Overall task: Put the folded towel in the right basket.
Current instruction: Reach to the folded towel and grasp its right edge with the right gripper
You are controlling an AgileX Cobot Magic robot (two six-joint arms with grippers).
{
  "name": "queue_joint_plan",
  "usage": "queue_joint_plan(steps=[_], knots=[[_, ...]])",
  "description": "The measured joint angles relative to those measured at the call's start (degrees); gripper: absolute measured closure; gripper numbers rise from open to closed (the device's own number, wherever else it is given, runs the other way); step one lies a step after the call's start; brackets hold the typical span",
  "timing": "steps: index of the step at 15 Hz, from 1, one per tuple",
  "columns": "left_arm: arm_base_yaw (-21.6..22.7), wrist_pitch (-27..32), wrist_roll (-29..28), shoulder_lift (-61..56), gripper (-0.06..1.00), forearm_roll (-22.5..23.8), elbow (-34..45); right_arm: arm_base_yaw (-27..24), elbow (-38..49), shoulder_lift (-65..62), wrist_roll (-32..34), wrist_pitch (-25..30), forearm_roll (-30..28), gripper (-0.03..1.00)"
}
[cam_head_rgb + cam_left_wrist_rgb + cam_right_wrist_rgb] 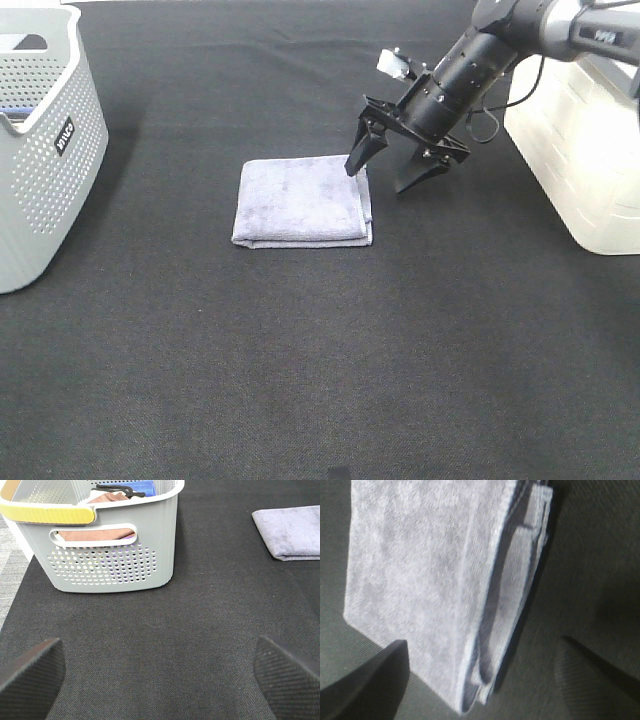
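Observation:
The folded lavender-grey towel (302, 201) lies flat on the black table; it also shows in the left wrist view (292, 531) and fills the right wrist view (435, 580). My right gripper (389, 170) is open and hovers over the towel's far right corner, one fingertip (356, 161) above the towel's edge, the other (418, 178) over bare table. The right basket (585, 140), pale and translucent, stands at the right edge behind the arm. My left gripper (160, 672) is open and empty, high over the table near the left basket.
A grey perforated basket (40, 150) stands at the left edge, holding cloths (107, 497) and showing a yellow handle (47, 512). The black mat (320, 360) stretches toward the front.

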Motion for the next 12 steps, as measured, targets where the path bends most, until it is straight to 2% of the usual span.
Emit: queue_joint_plan(steps=[4,9,12], knots=[[0.0,0.0,0.0,0.0,-0.03,0.0,0.0,0.0,-4.6,5.2,-0.1,0.3,0.2,0.22],[0.0,0.0,0.0,0.0,-0.03,0.0,0.0,0.0,-5.2,7.3,-2.2,0.3,7.4,0.22],[0.0,0.0,0.0,0.0,-0.03,0.0,0.0,1.1,-5.2,8.0,-3.4,0.1,9.1,0.31]])
